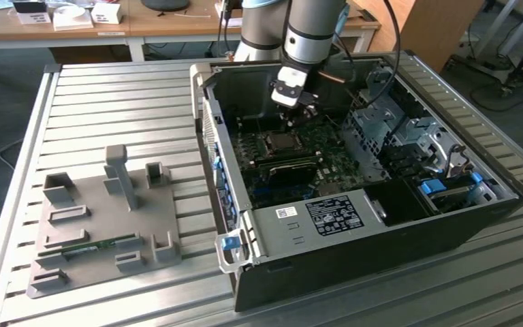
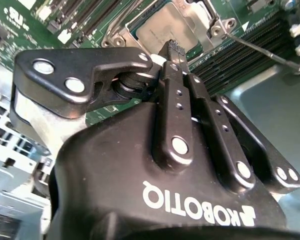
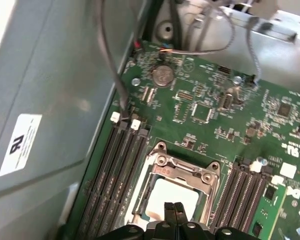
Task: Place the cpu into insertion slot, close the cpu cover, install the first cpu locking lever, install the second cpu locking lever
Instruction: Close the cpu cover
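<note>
The cpu lies pale and square in the insertion slot on the green motherboard inside the open grey case. The silvery cpu cover lies down flat around it, with the chip showing through its opening. My gripper hangs just above the chip's edge, its two black fingers pressed together with nothing between them. In the second wrist view the fingertips stand over the cpu and the cover. A thin metal locking lever sticks out sideways from the socket corner.
Long black memory slots flank the socket on both sides. Case walls, cables and drive bays crowd the space. A grey fixture plate with a memory stick lies on the slatted table at the exterior view's left.
</note>
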